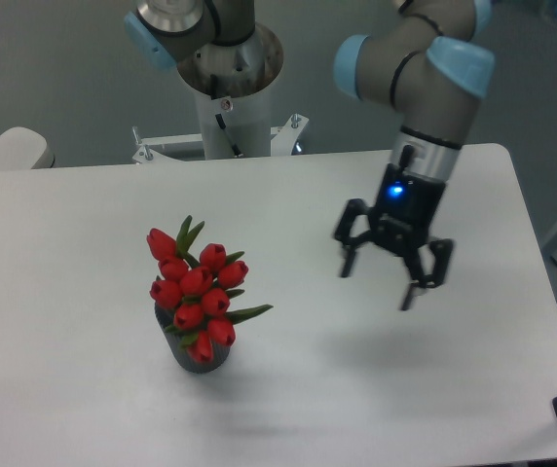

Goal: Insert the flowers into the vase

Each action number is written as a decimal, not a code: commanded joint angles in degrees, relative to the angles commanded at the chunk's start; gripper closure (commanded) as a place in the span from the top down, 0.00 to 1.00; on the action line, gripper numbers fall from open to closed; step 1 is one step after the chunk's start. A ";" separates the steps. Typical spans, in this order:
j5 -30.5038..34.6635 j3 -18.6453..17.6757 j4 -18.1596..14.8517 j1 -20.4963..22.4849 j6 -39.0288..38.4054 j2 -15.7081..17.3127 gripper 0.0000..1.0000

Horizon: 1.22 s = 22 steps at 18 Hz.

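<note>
Red flowers: standing in the vase
Vase: upright on the table
Gripper: spread wide, holding nothing, well right of the flowers

The flowers hide most of the vase, including its mouth.

a white table fills the view, with a pale rounded chair back beyond its left corner.

Red flowers with green leaves, dark grey vase, white table, black gripper lit blue
</note>
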 joint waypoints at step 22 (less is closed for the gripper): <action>16.18 20.67 -17.67 -3.07 14.42 -7.13 1.00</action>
